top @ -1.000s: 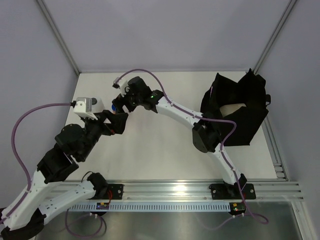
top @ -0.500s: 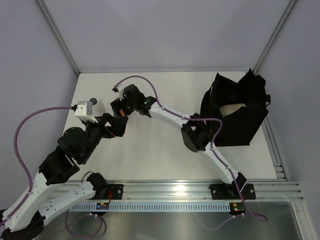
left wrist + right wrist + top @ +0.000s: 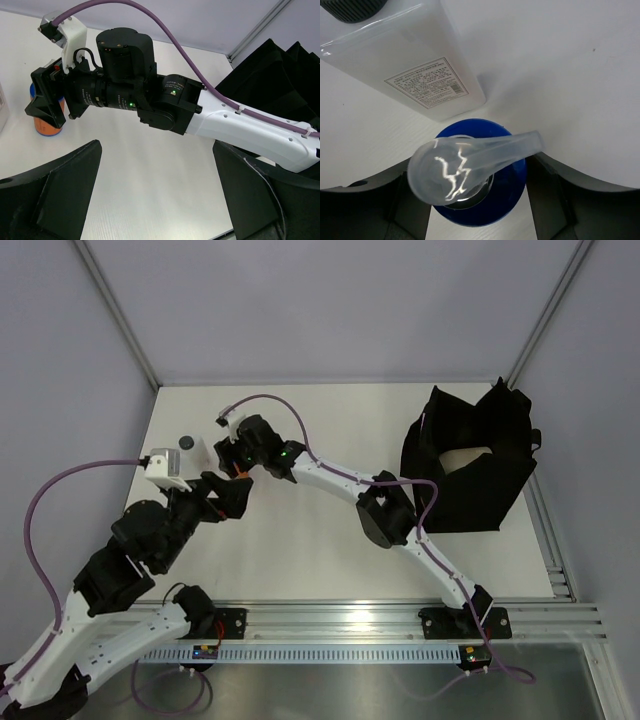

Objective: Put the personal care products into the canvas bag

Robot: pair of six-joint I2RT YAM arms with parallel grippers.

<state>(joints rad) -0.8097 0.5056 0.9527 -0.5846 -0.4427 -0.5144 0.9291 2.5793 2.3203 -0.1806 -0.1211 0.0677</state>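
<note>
An orange bottle [image 3: 48, 128] with a blue cap [image 3: 492, 200] and a clear pump head stands at the table's left. My right gripper [image 3: 238, 458] reaches across to it, and its jaws are closing on the blue cap from both sides in the right wrist view. A clear bottle [image 3: 410, 57] with a grey cap [image 3: 186, 443] stands just beyond it, close by. My left gripper [image 3: 230, 496] hovers open just in front of the orange bottle, with bare table between its fingers [image 3: 67, 187]. The black canvas bag [image 3: 470, 465] sits open at the right.
The right arm's white link [image 3: 250, 132] stretches across the table from the bag side to the bottles. Grey walls enclose the table on three sides, and an aluminium rail [image 3: 350, 620] runs along the near edge.
My right gripper has moved left and down over the orange bottle and its jaws are closing in on the cap. The left arm has barely moved.
</note>
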